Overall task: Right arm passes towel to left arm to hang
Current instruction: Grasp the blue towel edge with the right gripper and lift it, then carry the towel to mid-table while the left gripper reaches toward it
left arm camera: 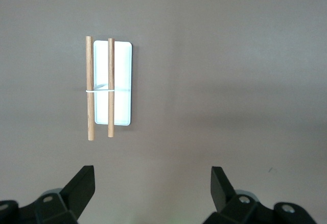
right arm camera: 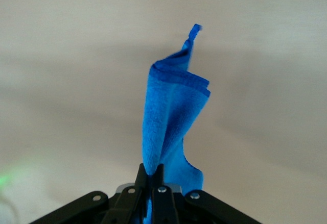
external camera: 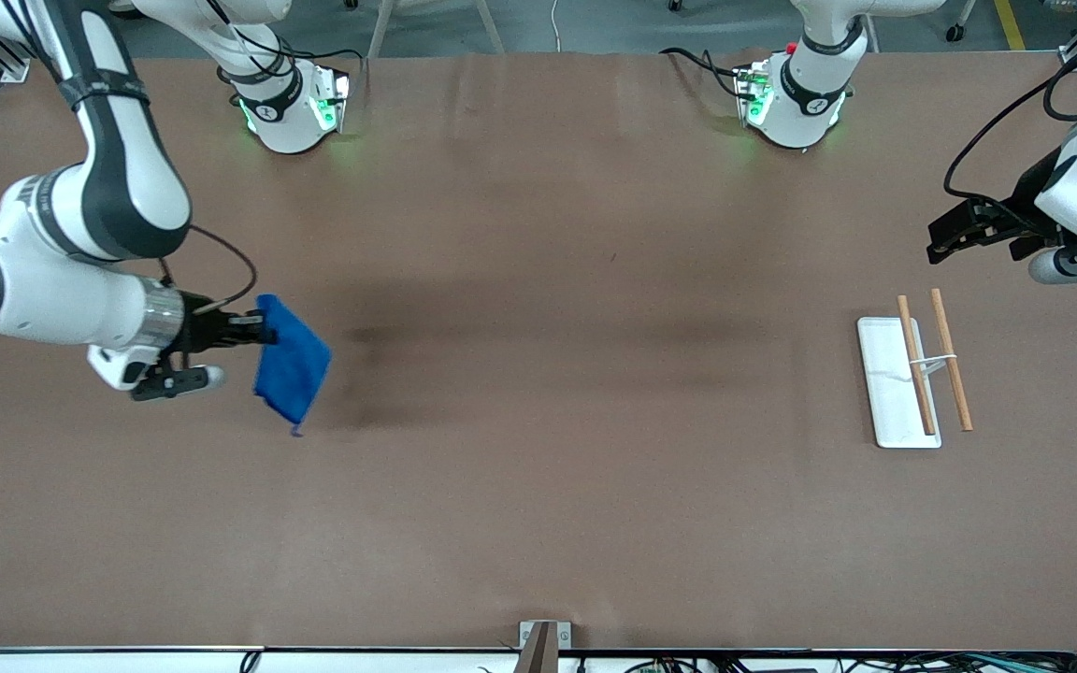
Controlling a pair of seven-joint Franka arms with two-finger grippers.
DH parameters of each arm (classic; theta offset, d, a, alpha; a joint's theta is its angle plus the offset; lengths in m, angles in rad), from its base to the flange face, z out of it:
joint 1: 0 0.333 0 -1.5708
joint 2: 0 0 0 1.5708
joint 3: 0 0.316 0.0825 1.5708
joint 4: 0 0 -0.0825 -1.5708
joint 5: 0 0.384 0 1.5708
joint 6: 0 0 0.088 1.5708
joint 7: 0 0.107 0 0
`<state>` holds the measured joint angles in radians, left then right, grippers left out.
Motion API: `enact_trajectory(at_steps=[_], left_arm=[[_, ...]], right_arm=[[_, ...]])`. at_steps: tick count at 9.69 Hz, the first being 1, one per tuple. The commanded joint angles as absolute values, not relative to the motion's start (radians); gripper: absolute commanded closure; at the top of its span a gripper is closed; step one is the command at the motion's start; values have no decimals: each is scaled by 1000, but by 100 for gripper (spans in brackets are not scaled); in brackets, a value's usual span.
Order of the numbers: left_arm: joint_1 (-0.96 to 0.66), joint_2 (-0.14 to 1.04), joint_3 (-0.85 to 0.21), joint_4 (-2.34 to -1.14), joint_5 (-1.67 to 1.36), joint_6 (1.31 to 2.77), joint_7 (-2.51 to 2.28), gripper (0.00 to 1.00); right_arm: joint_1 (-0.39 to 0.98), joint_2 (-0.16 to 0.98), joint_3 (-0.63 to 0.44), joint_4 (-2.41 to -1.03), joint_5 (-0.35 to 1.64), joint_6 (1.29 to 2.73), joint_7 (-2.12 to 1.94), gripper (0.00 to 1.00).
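The bright blue towel [external camera: 292, 368] hangs in folds above the brown table at the right arm's end, pinched at its upper edge by my right gripper [external camera: 263, 329], which is shut on it. In the right wrist view the towel [right arm camera: 171, 117] droops away from the closed fingers [right arm camera: 152, 175], a small thread loop at its free corner. My left gripper [external camera: 945, 245] hovers open and empty above the table at the left arm's end, near the white rack [external camera: 894, 393]. The left wrist view shows its gripper [left arm camera: 153, 180] spread wide over bare table, apart from the rack [left arm camera: 121, 81].
The white rack carries two wooden rods [external camera: 950, 370] joined by a thin white band. Both arm bases [external camera: 291, 103] stand along the table edge farthest from the front camera. A small bracket [external camera: 543, 640] sits at the nearest table edge.
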<state>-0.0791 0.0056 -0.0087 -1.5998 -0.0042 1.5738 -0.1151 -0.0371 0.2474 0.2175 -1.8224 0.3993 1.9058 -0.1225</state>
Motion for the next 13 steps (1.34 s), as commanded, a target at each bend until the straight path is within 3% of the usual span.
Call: enact_trajectory(at_steps=[1, 4, 6, 10, 13], left_arm=[[-78, 15, -14, -1632, -15, 1566, -100, 0], [-92, 8, -37, -1677, -40, 1569, -86, 0], [-94, 14, -67, -1707, -139, 1569, -78, 0], [-81, 32, -69, -1802, -426, 1594, 9, 0], [-75, 43, -64, -1958, -737, 1644, 188, 0]], right_arm=[[-9, 262, 311, -1821, 593, 1957, -107, 99], [6, 323, 487, -1819, 911, 2119, -118, 99], [14, 353, 595, -1803, 1238, 2180, -182, 99], [78, 543, 727, -1793, 1856, 2181, -773, 99], [126, 659, 782, -1701, 2009, 2184, -905, 99]])
